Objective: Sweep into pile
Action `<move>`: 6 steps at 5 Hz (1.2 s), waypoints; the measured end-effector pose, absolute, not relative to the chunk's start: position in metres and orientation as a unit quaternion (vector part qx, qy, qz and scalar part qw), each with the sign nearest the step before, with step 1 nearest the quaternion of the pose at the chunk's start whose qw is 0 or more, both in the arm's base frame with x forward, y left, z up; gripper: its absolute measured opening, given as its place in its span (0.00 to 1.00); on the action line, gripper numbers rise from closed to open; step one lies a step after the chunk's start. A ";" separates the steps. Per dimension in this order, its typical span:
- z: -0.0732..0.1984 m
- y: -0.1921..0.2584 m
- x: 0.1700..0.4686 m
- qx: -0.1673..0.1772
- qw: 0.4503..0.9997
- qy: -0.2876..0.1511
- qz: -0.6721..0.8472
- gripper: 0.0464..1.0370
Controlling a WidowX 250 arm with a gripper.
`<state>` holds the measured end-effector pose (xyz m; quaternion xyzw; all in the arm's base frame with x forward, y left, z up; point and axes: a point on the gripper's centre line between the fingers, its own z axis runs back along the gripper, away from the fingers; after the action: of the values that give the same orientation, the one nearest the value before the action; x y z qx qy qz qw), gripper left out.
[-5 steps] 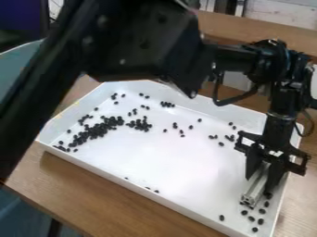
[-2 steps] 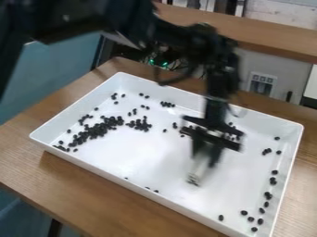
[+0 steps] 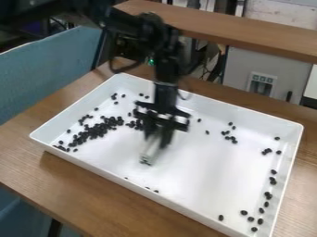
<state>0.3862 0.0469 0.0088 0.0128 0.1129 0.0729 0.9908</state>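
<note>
Arm (image 3: 121, 21) bent — wrist (image 3: 166, 95) pointing down over tray (image 3: 204, 185).

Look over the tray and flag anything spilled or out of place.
Nothing looks spilled over the rim of the white tray. Stray black pieces trail along its wall on the picture's right, apart from the main heap at left.

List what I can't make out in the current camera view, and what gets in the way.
All in the camera view:
- Bar: its upper end is hidden by the pincer; its lower end is blurred, so contact with the tray floor is unclear.
- Black pieces: too small and crowded at left to count or identify; any behind the pincer are hidden.
- Arm: cut off by the top edge.
</note>
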 end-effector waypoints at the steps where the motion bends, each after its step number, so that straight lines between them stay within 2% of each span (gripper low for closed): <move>1: 0.013 0.100 0.374 0.019 0.989 0.108 0.098 0.35; 2: 0.022 0.119 0.370 0.028 0.990 0.102 0.094 0.35; 3: 0.050 0.093 0.381 0.020 0.996 0.070 0.060 0.35; 4: 0.069 0.042 0.390 0.012 0.999 0.039 -0.002 0.35; 5: 0.070 0.005 0.391 0.001 0.998 0.027 -0.054 0.35; 6: 0.068 -0.048 0.399 -0.033 0.991 0.012 -0.128 0.35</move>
<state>0.3987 -0.0477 0.0678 -0.0328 0.0123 -0.1277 0.9912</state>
